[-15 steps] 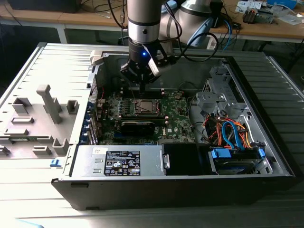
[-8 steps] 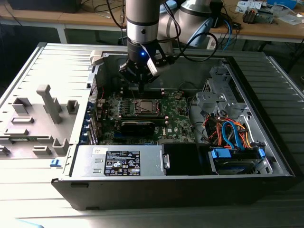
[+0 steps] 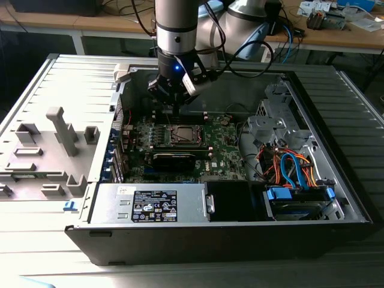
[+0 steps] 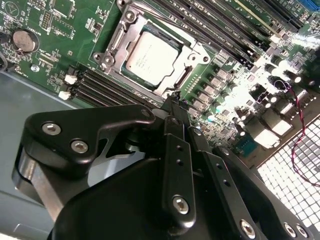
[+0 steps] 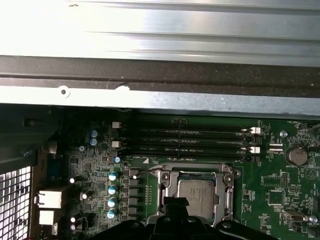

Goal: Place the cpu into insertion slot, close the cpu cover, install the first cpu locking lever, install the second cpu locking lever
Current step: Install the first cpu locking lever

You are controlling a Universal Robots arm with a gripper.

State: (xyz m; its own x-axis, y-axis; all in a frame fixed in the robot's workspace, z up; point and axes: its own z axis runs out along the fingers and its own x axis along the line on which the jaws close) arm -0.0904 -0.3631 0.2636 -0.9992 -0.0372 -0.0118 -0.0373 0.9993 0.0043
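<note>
The jaws look drawn together to a narrow black tip with nothing held between them, poised just above the near edge of the insertion slot on the green motherboard. From where I stand, the cpu already lies seated in that slot, silver top up, and the cpu cover appears folded down around it, its window framing the chip; in the first wrist view the same chip shows just beyond the black tip. I cannot tell whether either locking lever is latched. Beside the slot run the dark memory slots, and the open computer case surrounds the board on the grey counter. The risk I see is a slightly off push: the tip could slip off the thin metal, scrape nearby capacitors, or press the cover crookedly against the chip.
</note>
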